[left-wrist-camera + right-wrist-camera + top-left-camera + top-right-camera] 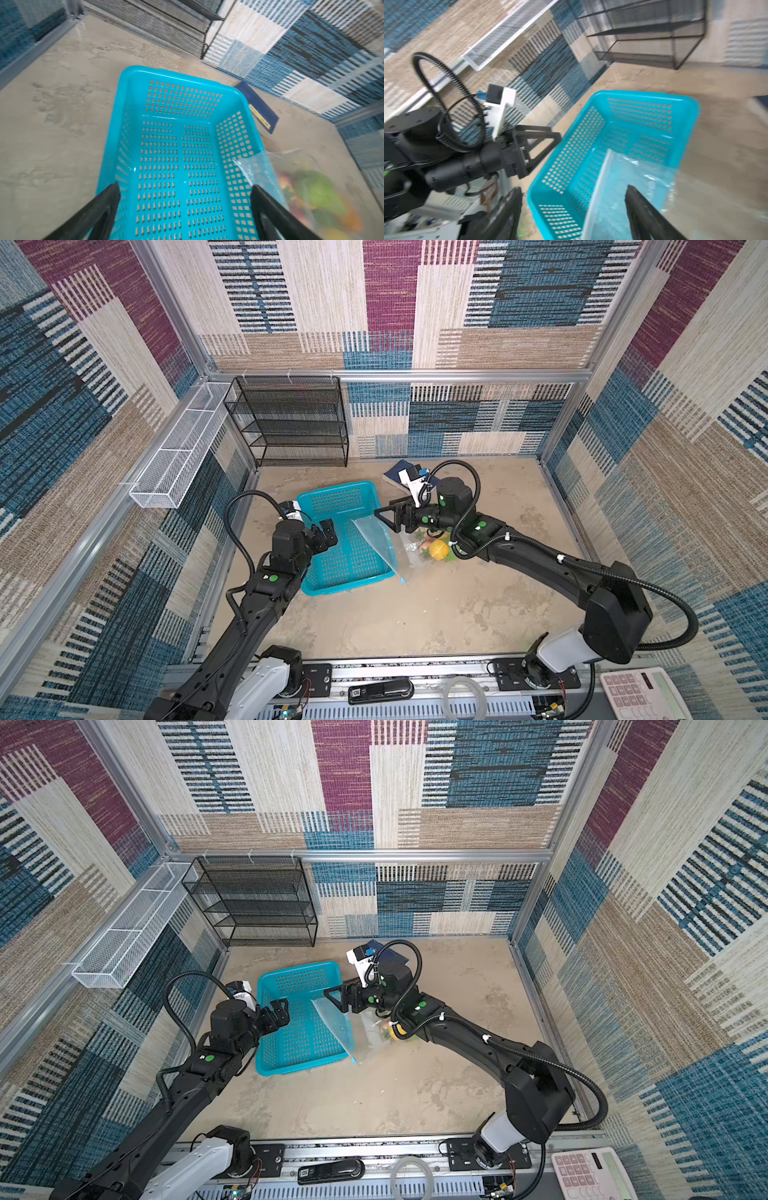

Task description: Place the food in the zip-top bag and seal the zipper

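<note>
My right gripper and left gripper both gape wide, holding nothing; the zip-top bag, food inside, lies near the table middle, mouth draped over the basket rim; closing carelessly, I could pinch film, miss the zipper, or drag the basket.
</note>
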